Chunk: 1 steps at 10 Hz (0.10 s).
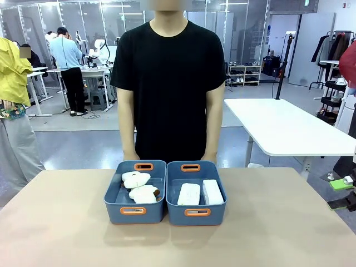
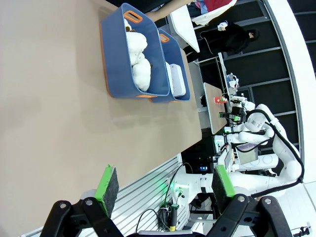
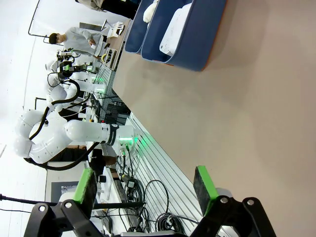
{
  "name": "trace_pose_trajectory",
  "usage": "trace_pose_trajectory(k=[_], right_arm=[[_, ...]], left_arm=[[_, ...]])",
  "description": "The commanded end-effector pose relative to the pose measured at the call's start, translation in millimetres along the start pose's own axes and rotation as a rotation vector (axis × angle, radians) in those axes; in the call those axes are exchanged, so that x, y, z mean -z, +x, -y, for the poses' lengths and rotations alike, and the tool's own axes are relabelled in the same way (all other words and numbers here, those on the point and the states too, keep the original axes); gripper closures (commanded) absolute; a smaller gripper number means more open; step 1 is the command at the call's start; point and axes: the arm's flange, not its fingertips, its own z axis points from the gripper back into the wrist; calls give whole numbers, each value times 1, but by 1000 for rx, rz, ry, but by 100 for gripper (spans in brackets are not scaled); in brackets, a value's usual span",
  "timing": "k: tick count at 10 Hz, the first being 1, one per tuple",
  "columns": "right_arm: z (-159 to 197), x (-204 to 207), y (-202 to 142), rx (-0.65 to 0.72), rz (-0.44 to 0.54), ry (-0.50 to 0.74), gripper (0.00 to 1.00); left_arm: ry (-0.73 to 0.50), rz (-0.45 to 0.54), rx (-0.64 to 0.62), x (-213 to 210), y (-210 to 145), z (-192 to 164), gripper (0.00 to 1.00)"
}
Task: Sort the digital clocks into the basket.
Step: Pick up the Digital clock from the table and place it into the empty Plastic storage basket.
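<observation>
Two white digital clocks (image 1: 189,194) (image 1: 212,192) lie side by side inside the right-hand blue basket (image 1: 196,214) at the far middle of the table. One clock (image 2: 176,79) shows over the basket's wall (image 2: 180,61) in the left wrist view; another view of a clock (image 3: 174,27) comes in the right wrist view inside the basket (image 3: 197,39). My left gripper (image 2: 165,185) is open and empty, well back from the bins. My right gripper (image 3: 145,182) is open too, holding nothing, far from the basket.
A second blue bin (image 1: 134,210) stands touching the basket's left side and holds two cream plush toys (image 1: 136,179) (image 1: 144,194). A person in a black shirt (image 1: 169,83) stands right behind both bins. The tan table (image 1: 55,222) spreads wide in front.
</observation>
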Motion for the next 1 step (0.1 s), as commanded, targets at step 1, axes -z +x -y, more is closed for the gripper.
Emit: trace_pose_trajectory(k=[1], right_arm=[[-1,2,0,14,10,-12,0]], left_arm=[[-3,0,5,1,1,2,3]])
